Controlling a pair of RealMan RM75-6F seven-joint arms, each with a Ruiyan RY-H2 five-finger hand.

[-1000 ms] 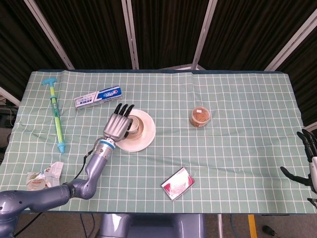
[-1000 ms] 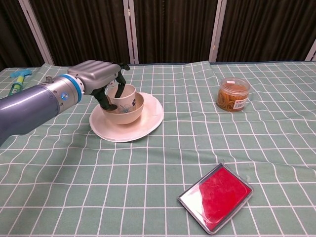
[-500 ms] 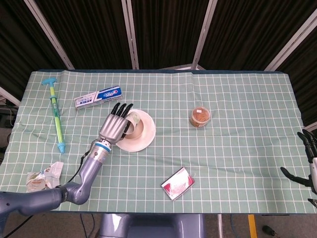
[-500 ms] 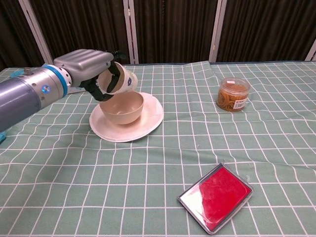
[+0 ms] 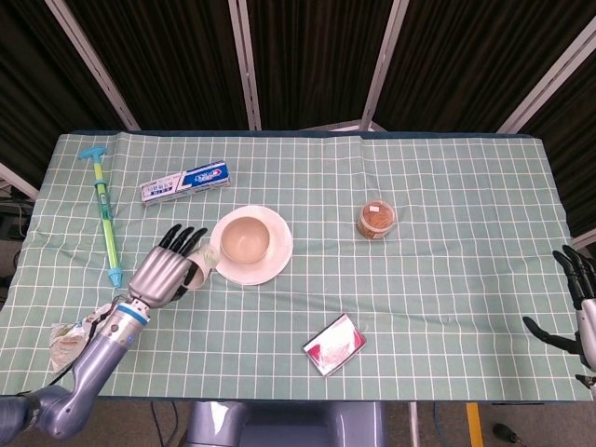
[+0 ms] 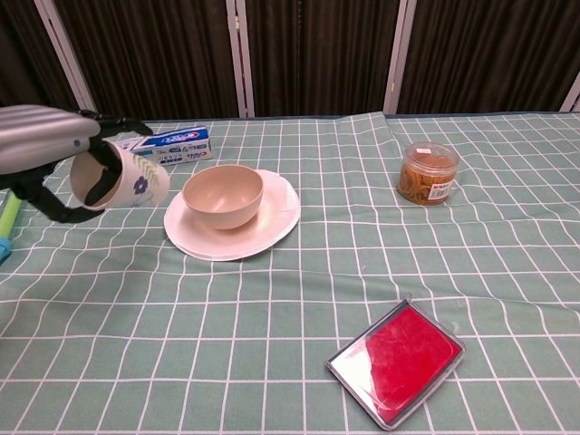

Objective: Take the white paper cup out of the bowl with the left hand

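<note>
My left hand (image 5: 166, 273) (image 6: 41, 154) holds the white paper cup (image 6: 120, 180) (image 5: 202, 270) in the air to the left of the bowl, tilted on its side with its mouth toward the camera in the chest view. The cup has a small flower print. The beige bowl (image 5: 245, 240) (image 6: 223, 193) sits empty on a white plate (image 5: 277, 253) (image 6: 275, 220) at the table's middle left. My right hand (image 5: 581, 303) shows at the far right edge of the head view, fingers apart, holding nothing.
A toothpaste box (image 5: 184, 182) (image 6: 172, 144) lies behind the plate, and a green-blue syringe toy (image 5: 105, 218) lies at far left. A jar of rubber bands (image 5: 377, 218) (image 6: 427, 172) stands right of centre. A red-lidded tin (image 5: 333, 344) (image 6: 397, 361) lies near the front edge. Crumpled wrappers (image 5: 82, 332) sit front left.
My left hand lifted the cup out of the bowl and carried it left and toward the table's front. The bowl now stands empty. The right hand barely moved.
</note>
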